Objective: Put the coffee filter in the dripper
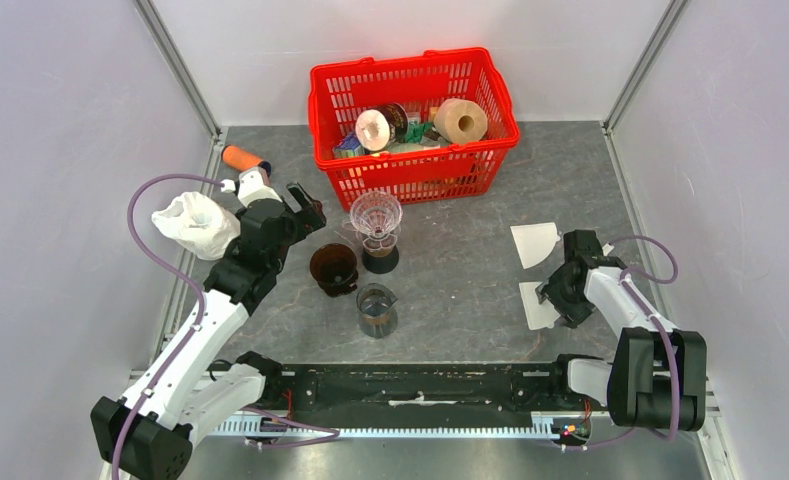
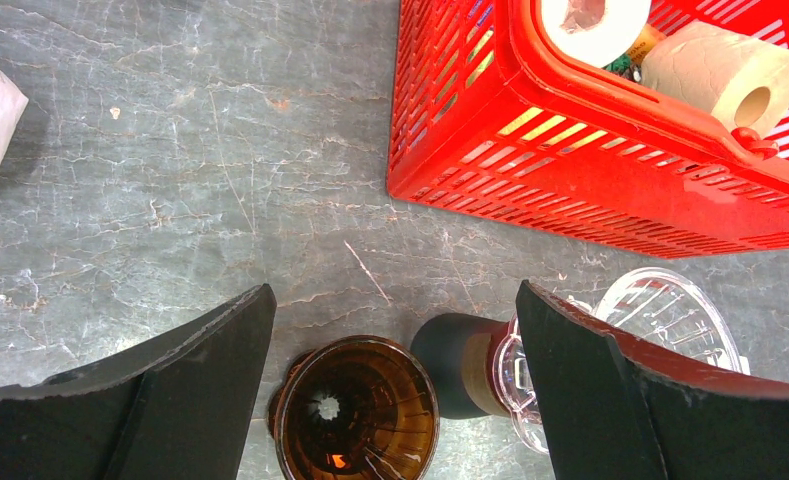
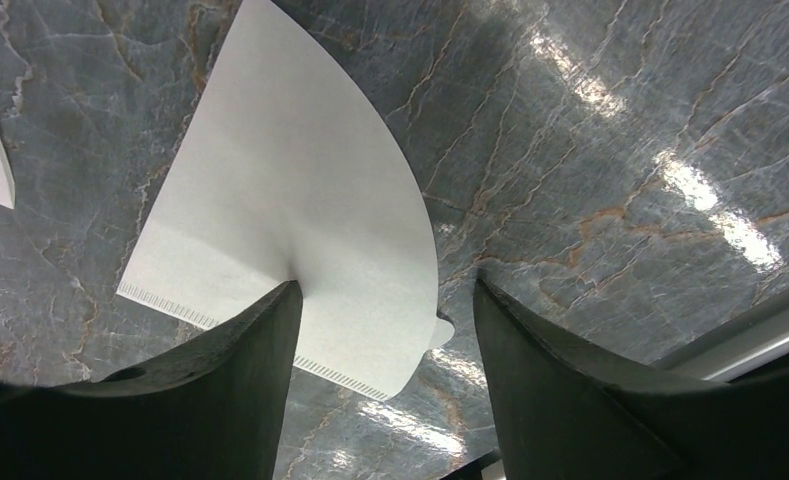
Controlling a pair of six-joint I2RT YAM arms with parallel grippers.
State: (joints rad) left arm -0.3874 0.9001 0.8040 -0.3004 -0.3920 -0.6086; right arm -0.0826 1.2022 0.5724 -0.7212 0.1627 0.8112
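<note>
Where the right arm reaches out over the table (image 1: 450,290), the coffee filter (image 3: 290,230) lies flat beneath its jaws, a white folded fan. In the right wrist view its long axis runs from the narrow tip at the top edge down to the crimped seam nearest the camera, and the rounded edge bulges to the right. The right jaws stand wide and hold nothing. One finger (image 3: 220,400) sits over the filter's seam end and the other is over bare stone past the curved edge; whether either presses on the paper cannot be told. A second filter (image 1: 535,243) lies close by, farther from the arm bases.

The left jaws are also spread wide and hold nothing. They hang over the brown dripper (image 2: 355,405), which shows between the two fingers (image 2: 170,400) with its mouth up, its ribbed inside and bottom hole visible. Just beside it a clear dripper (image 1: 376,215) sits on a dark stand, and a glass server (image 1: 377,310) stands on the near side.

The red basket (image 1: 322,110) at the far edge holds a white roll (image 1: 372,129), a tan roll (image 1: 461,121) and smaller items too jumbled to name.
</note>
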